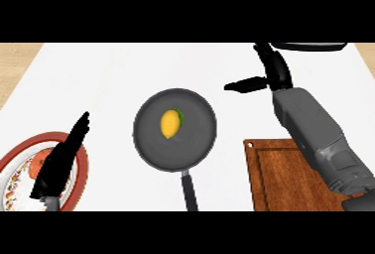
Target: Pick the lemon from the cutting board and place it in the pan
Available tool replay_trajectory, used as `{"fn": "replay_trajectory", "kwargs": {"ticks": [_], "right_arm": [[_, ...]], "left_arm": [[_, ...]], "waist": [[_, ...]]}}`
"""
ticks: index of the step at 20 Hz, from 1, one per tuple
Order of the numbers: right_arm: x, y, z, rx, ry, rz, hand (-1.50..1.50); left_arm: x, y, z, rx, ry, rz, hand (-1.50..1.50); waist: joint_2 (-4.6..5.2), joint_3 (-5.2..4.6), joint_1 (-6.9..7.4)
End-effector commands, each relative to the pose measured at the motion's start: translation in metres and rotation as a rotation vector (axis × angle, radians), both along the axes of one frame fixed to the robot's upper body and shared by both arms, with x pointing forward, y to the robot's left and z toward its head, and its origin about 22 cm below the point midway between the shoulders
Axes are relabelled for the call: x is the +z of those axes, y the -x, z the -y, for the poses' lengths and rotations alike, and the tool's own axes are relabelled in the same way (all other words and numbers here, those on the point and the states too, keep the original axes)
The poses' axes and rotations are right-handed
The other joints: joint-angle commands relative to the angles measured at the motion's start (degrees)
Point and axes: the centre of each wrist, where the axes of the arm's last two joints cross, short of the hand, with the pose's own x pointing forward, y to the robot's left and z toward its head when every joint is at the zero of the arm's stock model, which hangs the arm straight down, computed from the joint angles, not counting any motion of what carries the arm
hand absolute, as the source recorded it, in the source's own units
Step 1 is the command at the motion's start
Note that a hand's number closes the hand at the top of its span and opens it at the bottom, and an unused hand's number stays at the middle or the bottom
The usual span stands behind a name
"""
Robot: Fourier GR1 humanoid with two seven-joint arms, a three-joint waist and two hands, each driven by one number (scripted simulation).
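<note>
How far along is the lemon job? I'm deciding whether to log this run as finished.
Done: the lemon lies in the pan, and the cutting board holds nothing visible. In hand: nothing; the right hand is open, raised beyond the board and apart from the pan. The left hand rests open over the plate. Left: at most bringing the right arm back.
</note>
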Motion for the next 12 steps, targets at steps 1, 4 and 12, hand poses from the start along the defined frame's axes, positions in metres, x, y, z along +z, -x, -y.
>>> {"fn": "replay_trajectory", "kwargs": {"ticks": [1,4,12], "right_arm": [[0.021,-0.006,0.06,-0.004,0.012,0.026,-1.5],[0.003,0.009,0.097,0.0,0.019,0.025,-1.5],[0.026,0.008,0.132,0.021,0.025,0.033,-1.5]], "left_arm": [[0.007,-0.007,0.009,0.007,-0.011,0.004,0.0],[0.003,0.001,0.008,0.004,0.001,0.009,0.0],[0.003,0.007,0.011,-0.026,-0.008,0.007,0.0]], "waist": [[0.11,0.04,-0.13],[0.12,0.05,-0.05],[0.34,0.09,0.91]]}}
